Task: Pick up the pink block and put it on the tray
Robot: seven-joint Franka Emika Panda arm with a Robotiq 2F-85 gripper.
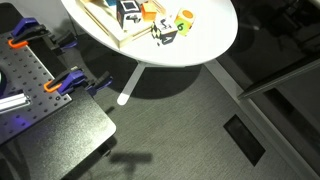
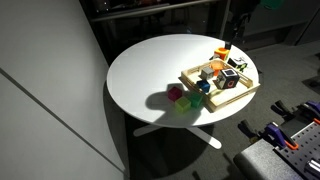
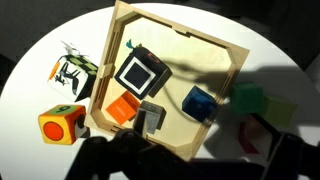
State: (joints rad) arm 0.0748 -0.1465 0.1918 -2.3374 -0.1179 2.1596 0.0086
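Note:
The pink block (image 3: pixel 252 137) lies on the white table just outside the tray's rim, in deep shadow beside a green cube (image 3: pixel 248 100). It also shows in an exterior view (image 2: pixel 174 93), next to a yellow-green cube (image 2: pixel 184 103). The light wooden tray (image 3: pixel 228 60) holds a black-and-white cube (image 3: pixel 140 72), an orange cube (image 3: pixel 122 108), a grey cube (image 3: pixel 152 118) and a blue cube (image 3: pixel 200 103). My gripper (image 3: pixel 195 165) is a dark shape along the bottom of the wrist view, above the tray's near edge. Its fingers look spread and empty. The tray also shows in both exterior views (image 2: pixel 190 78) (image 1: pixel 100 22).
A yellow-and-orange cube (image 3: pixel 62 125) and a black-and-white patterned cube (image 3: pixel 72 72) sit on the table outside the tray's other side. The round white table (image 2: pixel 140 70) stands on a single pedestal. A perforated bench with orange clamps (image 1: pixel 40 80) stands nearby.

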